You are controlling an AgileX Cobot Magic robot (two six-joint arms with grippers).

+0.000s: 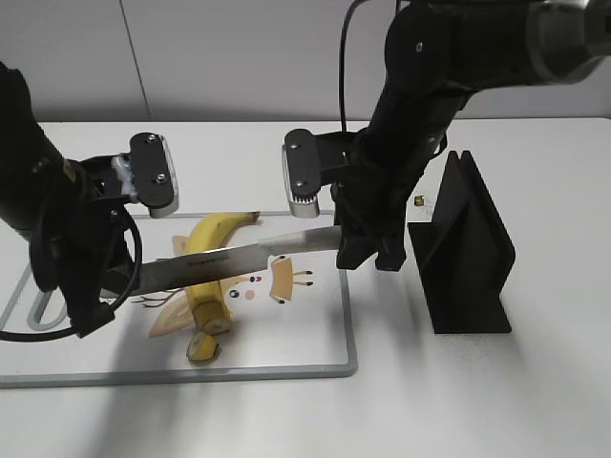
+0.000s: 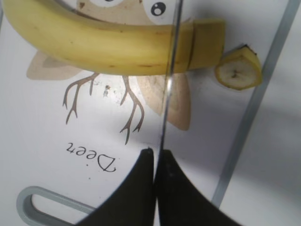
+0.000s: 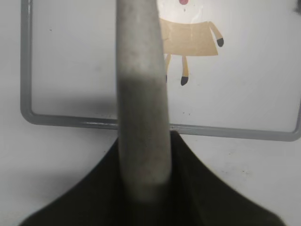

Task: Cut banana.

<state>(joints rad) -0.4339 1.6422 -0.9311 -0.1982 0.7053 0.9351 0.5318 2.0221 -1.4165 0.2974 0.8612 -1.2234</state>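
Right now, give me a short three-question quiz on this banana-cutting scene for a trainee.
1. True or false: the knife blade crosses over the banana.
2. What grips the knife handle? A left fingers, B right fingers, C nothing.
3. Fill in: the cut-off slice lies on the ____.
Key: 1 true; 2 B; 3 cutting board.

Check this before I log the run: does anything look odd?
The knife is oddly gripped at both ends: the right hand holds the handle, the left hand pinches the blade tip. Otherwise only a cut slice lies beside the banana.
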